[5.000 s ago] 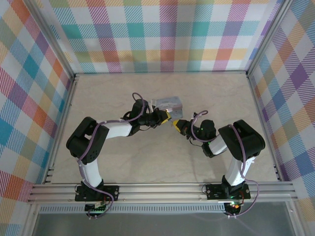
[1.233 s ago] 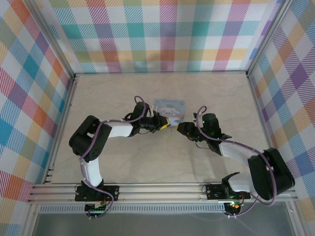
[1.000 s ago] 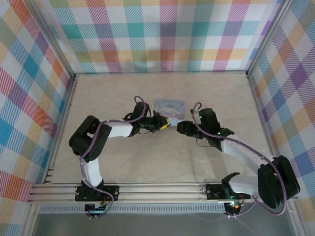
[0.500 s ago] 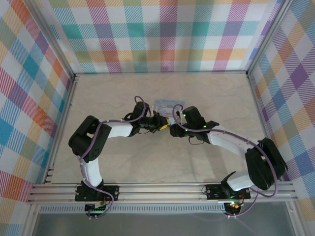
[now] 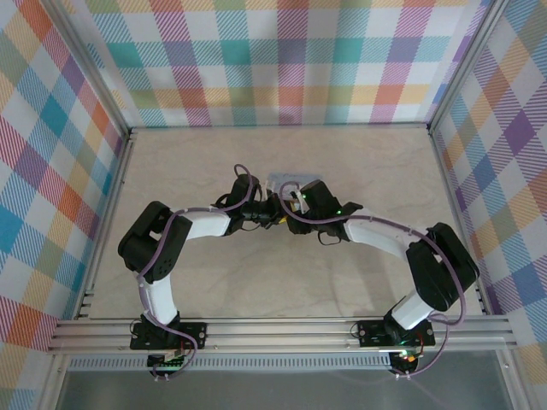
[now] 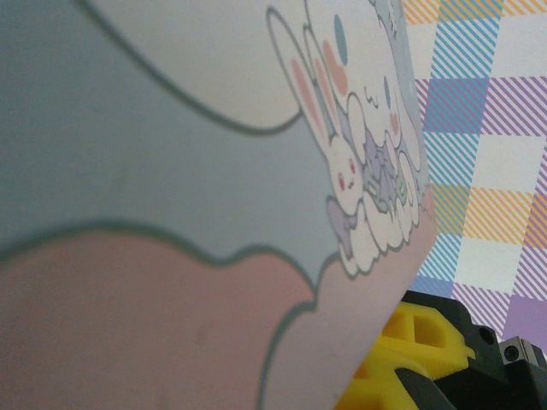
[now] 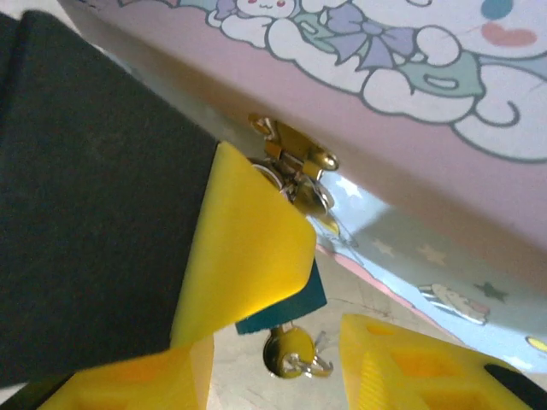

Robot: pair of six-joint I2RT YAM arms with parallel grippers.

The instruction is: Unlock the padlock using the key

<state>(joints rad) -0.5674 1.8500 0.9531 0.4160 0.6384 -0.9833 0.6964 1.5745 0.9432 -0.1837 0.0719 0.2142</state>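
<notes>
Fingers [image 7: 408, 369] of the right gripper [image 7: 286, 367] stood apart, released, on either side of the padlock [image 7: 286, 314] without clamping it. The padlock's blue body hung beneath the brassy hasp [image 7: 295, 158] on the cartoon-printed tin box [image 7: 402, 102], with its silvery shackle running up to that hasp. Much of the body was hidden behind a yellow finger tip [image 7: 244, 252] that lay against it. Directly under the body, touching it, hung the key [image 7: 289, 352], a small brassy-silver piece carrying a wire ring. Whether its blade sat inside the lock could not be told. Pale marbled worktop [image 7: 248, 366] showed below.

Overhead view: the two arms' ends lay together at the near edge of the tin, mid-worktop. The left gripper [image 5: 275, 212] was at the tin's near-left side, with the right arm's head just beside it. The left fingers were clenched; whether they pinched the tin could not be told.

Left wrist view: the tin's printed face, pale blue and pink with white rabbit figures, lay tilted close to the lens. A yellow-and-black finger part [image 6: 410, 342] sat beyond its lower edge, with the plaid wall [image 6: 487, 171] behind.
</notes>
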